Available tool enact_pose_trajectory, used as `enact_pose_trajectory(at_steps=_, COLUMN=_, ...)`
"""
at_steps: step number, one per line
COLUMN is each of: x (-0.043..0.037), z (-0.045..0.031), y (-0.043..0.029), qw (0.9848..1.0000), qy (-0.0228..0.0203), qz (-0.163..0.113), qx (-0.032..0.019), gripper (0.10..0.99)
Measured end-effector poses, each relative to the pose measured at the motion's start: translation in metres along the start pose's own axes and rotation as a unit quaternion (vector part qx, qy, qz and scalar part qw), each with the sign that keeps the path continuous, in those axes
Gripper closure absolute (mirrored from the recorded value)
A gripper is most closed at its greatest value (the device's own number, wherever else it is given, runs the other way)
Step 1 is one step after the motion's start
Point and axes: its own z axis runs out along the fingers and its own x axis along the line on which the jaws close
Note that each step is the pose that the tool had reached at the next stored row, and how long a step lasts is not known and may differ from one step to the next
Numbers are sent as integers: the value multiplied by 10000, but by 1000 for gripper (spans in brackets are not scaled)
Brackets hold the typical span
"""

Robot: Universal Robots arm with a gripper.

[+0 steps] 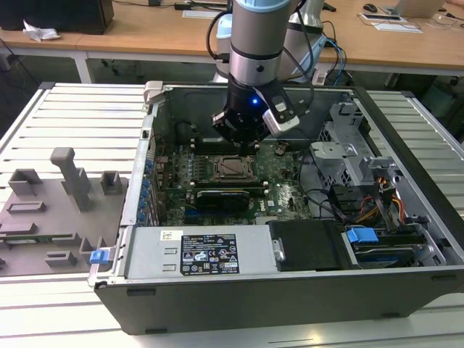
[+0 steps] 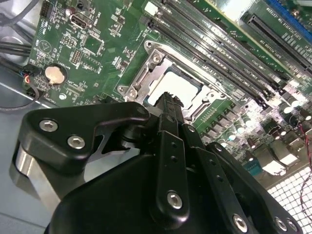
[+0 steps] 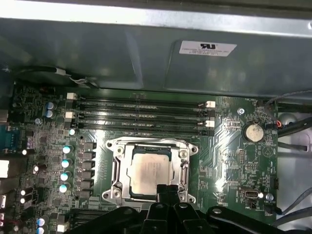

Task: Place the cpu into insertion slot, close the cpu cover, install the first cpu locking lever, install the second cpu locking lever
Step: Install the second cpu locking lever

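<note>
Inside the open computer case (image 1: 406, 239) the gripper (image 1: 243, 139) hangs over the green motherboard (image 1: 283, 190), close above the insertion slot (image 1: 233, 168). Its black fingers (image 2: 168, 109) are pressed together with nothing between them, and in both wrist views their tips reach just to the near edge of the slot. The cpu (image 3: 150, 170) lies flat in the insertion slot (image 3: 151, 170), its dull silver top facing up, also seen in the second wrist view (image 2: 179, 87). The cpu cover (image 3: 184, 168) is a thin silver frame that lies around the cpu, with the chip showing through its window; I cannot tell if the locking levers are fastened. Beside the slot run the long black memory slots (image 3: 141, 113), and a round coin battery (image 3: 253, 131) sits on the board a little away from the slot. On the table, at the exterior view's left of the case, stands a grey fixture plate (image 1: 54, 210).
</note>
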Motion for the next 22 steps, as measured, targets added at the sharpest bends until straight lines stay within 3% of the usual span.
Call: enact_pose_trajectory(at_steps=22, x=15, z=-30, y=-220, qw=10000, qy=0, qz=1, qx=1, gripper=980)
